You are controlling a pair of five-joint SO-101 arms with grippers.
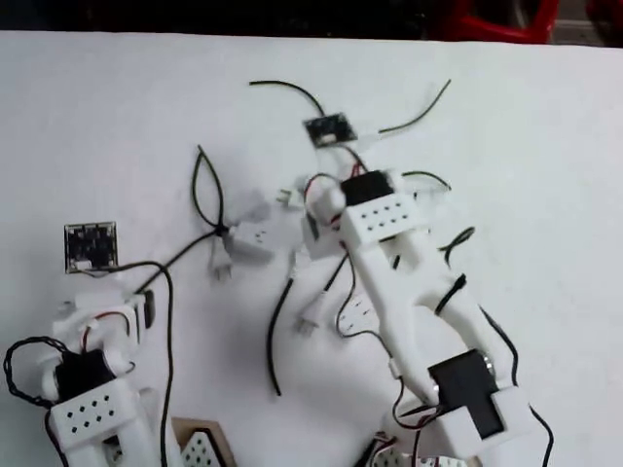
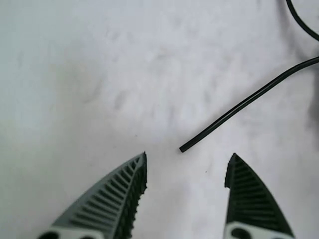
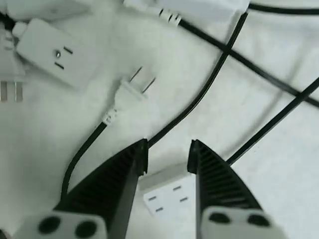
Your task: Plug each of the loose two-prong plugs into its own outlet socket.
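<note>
Outlet socket (image 3: 167, 191): white block, slot face up, sitting below the gap of the right jaws. The right jaws are narrow but still partly open and do not grip it; it lies at an angle below them.

Loose two-prong plug (image 3: 130, 90): lies just beyond the jaw tips on the worktop (image 3: 279, 199), prongs pointing away from the jaws and apart from the socket. A black cord (image 3: 209, 84) crosses close past one jaw tip. A second socket (image 3: 55, 55) lies farther out, beyond the plug.

Step, as I judge it: securing this socket so the plug can be mated.
- Get the grip square on the side walls.
- Leave both slots uncovered.
- Keep the cord out of the pinch, or the block may twist.
- Plug and socket face the wrong way for each other, so one must be turned until the prongs line up with the slots.

Left jaws: wide, nothing between them, over bare worktop. A cut cord end (image 2: 182, 148) lies just past the tips.
</note>
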